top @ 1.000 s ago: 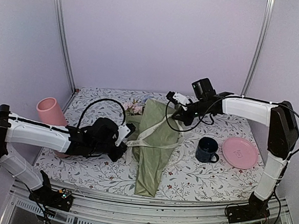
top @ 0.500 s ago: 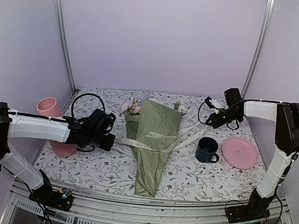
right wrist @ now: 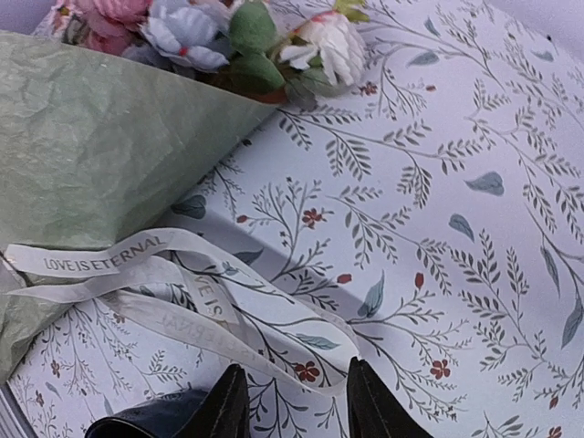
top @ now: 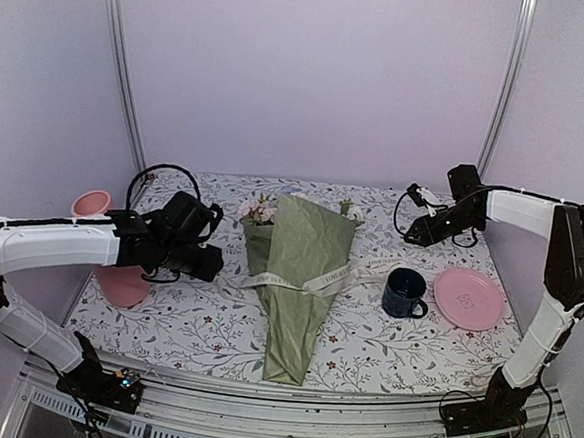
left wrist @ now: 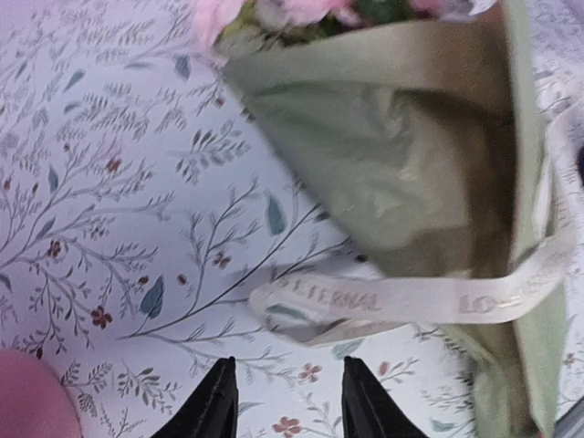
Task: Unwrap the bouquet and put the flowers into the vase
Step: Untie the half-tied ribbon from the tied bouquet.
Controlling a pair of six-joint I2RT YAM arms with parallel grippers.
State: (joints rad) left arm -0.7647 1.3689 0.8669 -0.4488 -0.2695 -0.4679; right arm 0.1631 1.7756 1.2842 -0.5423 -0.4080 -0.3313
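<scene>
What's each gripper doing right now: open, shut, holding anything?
Left gripper: open, holding nothing.
Right gripper: open, holding nothing; the cream ribbon lies loose beneath it.

I counted one bouquet, one vase, one mug and one plate. There was one ribbon, in cream. I had two arms in view: the left arm and the right arm.

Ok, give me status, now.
Left pincer open, right pincer open, both empty. Bouquet lying wrapped, ribbon loose across it. Vase partly hidden behind left arm.
</scene>
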